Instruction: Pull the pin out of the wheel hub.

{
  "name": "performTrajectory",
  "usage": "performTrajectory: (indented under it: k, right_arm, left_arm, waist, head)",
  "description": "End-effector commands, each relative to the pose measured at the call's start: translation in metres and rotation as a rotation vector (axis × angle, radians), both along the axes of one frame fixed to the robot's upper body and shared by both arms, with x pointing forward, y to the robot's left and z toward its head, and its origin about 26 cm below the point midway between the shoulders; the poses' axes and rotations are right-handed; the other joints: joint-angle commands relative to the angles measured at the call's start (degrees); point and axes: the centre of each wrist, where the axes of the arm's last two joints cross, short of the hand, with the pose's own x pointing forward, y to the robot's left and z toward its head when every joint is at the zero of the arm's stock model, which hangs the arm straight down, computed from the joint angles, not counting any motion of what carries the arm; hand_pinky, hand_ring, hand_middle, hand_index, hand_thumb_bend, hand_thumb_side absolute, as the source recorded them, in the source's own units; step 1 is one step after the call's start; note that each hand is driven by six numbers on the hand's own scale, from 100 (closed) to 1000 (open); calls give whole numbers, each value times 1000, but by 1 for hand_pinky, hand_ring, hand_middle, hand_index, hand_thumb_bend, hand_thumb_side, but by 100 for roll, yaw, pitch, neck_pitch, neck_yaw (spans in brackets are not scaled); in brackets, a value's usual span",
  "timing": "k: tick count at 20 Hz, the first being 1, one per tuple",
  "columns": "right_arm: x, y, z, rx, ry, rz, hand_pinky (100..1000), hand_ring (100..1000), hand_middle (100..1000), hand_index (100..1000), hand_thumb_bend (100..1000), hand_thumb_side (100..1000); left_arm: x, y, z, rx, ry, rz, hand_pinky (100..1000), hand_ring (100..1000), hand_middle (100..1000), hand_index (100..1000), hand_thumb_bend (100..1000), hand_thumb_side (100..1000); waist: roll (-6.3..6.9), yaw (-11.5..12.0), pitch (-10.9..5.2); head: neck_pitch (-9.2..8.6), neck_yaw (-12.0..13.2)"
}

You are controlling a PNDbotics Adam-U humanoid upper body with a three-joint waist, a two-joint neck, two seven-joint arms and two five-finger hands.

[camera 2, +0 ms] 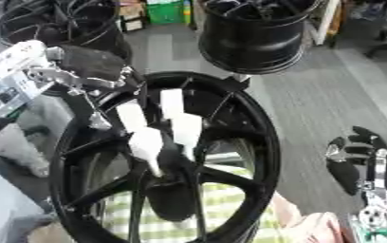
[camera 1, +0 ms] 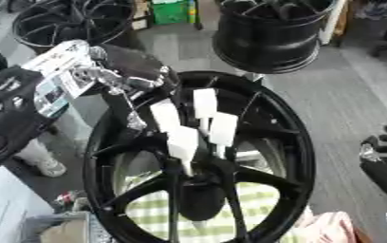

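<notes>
A large black wheel hub [camera 1: 280,142] lies flat on a green-checked cloth [camera 1: 160,213], its spokes meeting at the dark centre [camera 1: 198,190]. My left hand [camera 1: 134,64] comes in from the upper left. Its black and silver fingers [camera 1: 183,142] stretch down at the hub's upper left, beside the leftmost of four white-headed pins. The pins stand in plain view around the centre. My right hand [camera 2: 354,163] rests at the lower right beside the rim, fingers up and relaxed, holding nothing.
A second black rim [camera 1: 271,40] stands on the floor behind the hub, and more rims [camera 1: 64,21] lie at the back left. A whitish box [camera 1: 6,109] is at the lower left edge. Grey floor [camera 1: 346,90] lies to the right.
</notes>
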Motion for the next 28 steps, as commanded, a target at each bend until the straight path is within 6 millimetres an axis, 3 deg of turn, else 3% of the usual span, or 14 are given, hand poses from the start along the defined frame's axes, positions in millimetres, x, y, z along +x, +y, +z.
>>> performTrajectory:
  k: [1, 5, 12, 19, 24, 28]
  right_arm:
    - [2, -3, 7, -19, -23, 1, 576, 632, 662, 792, 100, 183]
    - [2, -3, 7, -18, -24, -1, 576, 632, 662, 792, 100, 185]
    - [2, -3, 7, -16, -25, -4, 576, 631, 661, 792, 100, 192]
    - [1, -4, 6, -15, -22, -9, 575, 631, 661, 792, 100, 194]
    - [0, -6, 4, -16, -18, -18, 575, 631, 660, 791, 100, 196]
    - [0, -7, 4, -16, -18, -26, 575, 630, 660, 791, 100, 197]
  left_arm:
    - [2, 4, 9, 395, -14, -285, 732, 678, 683, 743, 334, 240]
    - [3, 4, 10, 383, -10, -284, 699, 615, 609, 676, 285, 234]
    - [4, 6, 20, 279, 16, -304, 594, 430, 395, 445, 143, 218]
    - [2, 15, 50, 164, -5, -317, 605, 432, 389, 439, 133, 224]
    - [1, 46, 79, 81, -42, -274, 614, 439, 395, 444, 169, 227]
    - [2, 101, 90, 21, -51, -146, 620, 443, 401, 451, 178, 226]
  waist:
    - [-23, -11, -49]
    - [-21, -22, -46]
    - [-23, -21, -50]
    - [-20, -1, -71]
    - [0, 37, -90]
    - [3, 99, -105]
  head:
    - [-15, -9]
    - [-15, -9]
    - [-15, -5]
    - [-15, -6]
    - [-15, -15]
    - [-15, -59]
